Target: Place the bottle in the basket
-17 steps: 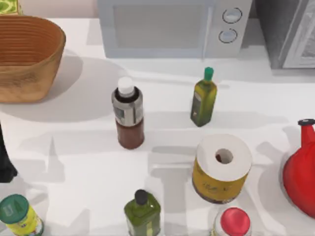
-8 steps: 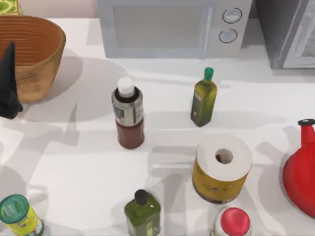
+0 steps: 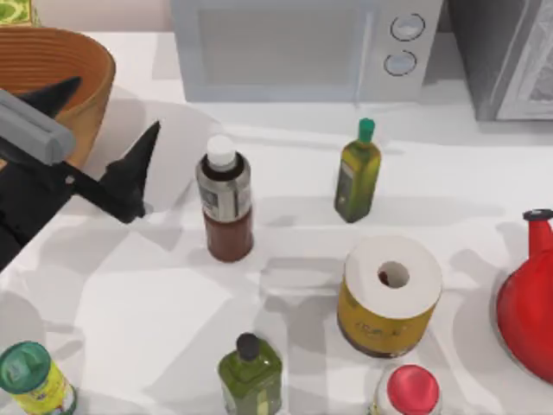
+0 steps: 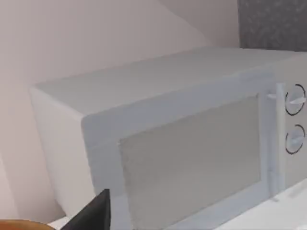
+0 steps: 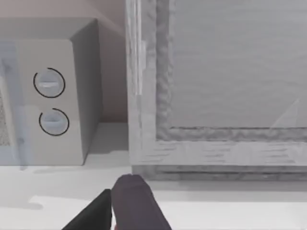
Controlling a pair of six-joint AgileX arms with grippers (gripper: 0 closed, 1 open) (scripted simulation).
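Observation:
The bottle point(image 3: 226, 203) stands upright in the middle of the table, with a white cap, a silver-grey band and a reddish-brown lower body. At the far left sits the wicker basket point(image 3: 90, 62), partly covered by my left arm. My left gripper point(image 3: 118, 105) hangs open between basket and bottle, one black finger over the basket's rim and the other pointing at the bottle from its left, not touching it. Its finger point(image 4: 93, 213) shows low in the left wrist view. My right gripper point(image 5: 115, 206) faces the grey cabinet at the table's back right.
A microwave point(image 3: 294, 47) lines the back edge. A slim olive-green bottle point(image 3: 357, 173), a paper roll point(image 3: 389, 294), a squat green bottle point(image 3: 250, 373), a red jug point(image 3: 529, 298), a red-lidded jar point(image 3: 409, 391) and a green-lidded can point(image 3: 30, 376) stand around.
My left arm has swung in from the left edge, up past the basket and rightward toward the bottle. No object on the table has moved.

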